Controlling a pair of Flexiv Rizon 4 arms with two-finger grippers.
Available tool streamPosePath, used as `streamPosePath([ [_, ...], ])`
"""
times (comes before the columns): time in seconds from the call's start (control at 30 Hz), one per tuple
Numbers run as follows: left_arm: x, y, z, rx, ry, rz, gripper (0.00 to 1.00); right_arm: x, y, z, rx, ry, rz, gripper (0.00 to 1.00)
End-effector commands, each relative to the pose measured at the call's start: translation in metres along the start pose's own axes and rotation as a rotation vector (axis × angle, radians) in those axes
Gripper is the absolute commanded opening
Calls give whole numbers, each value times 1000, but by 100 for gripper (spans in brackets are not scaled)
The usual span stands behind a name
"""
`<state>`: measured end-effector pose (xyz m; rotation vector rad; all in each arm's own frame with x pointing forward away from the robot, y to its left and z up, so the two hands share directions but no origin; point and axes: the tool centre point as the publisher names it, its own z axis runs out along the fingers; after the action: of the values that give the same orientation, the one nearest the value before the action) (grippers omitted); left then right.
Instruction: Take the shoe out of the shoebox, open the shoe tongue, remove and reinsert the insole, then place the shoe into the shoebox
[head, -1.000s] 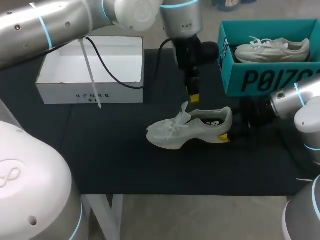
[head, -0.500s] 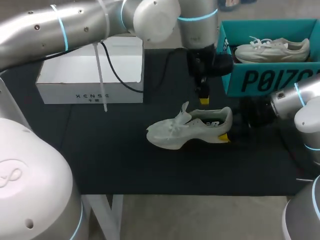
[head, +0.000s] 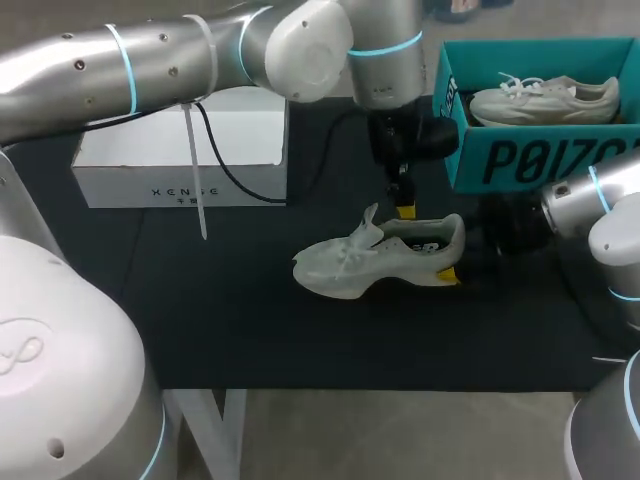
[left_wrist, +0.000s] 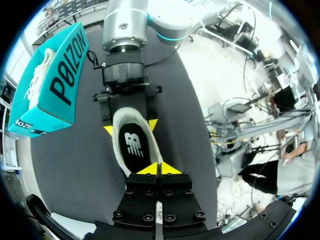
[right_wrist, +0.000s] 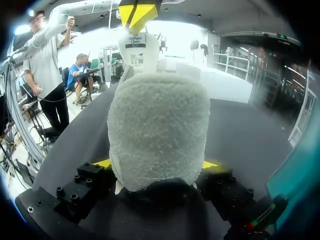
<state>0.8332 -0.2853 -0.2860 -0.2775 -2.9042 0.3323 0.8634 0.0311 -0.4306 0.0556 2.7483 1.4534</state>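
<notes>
Grey fuzzy shoe has its rounded heel pinched by right gripper.

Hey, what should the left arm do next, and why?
Probably lower the left gripper into the shoe opening. It hangs shut just above the exposed insole, while the right gripper clamps the heel, steadying the shoe on the mat.
</notes>
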Motion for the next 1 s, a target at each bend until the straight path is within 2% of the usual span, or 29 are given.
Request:
streamPosePath([
  [0.03, -1, -1, 0, -3, 2, 0, 0, -1, -1, 1, 1, 0, 0, 0],
  [0.13, -1, -1, 0, -3, 2, 0, 0, -1, -1, 1, 1, 0, 0, 0],
  [0.3, -13, -9, 17, 27, -30, -24, 0, -1, -1, 1, 1, 0, 0, 0],
  [0.73, -26, -20, 53, -1, -69, -4, 0, -1, -1, 1, 1, 0, 0, 0],
  [1.0, -36, -12, 78, -31, -94, -5, 0, -1, -1, 1, 1, 0, 0, 0],
])
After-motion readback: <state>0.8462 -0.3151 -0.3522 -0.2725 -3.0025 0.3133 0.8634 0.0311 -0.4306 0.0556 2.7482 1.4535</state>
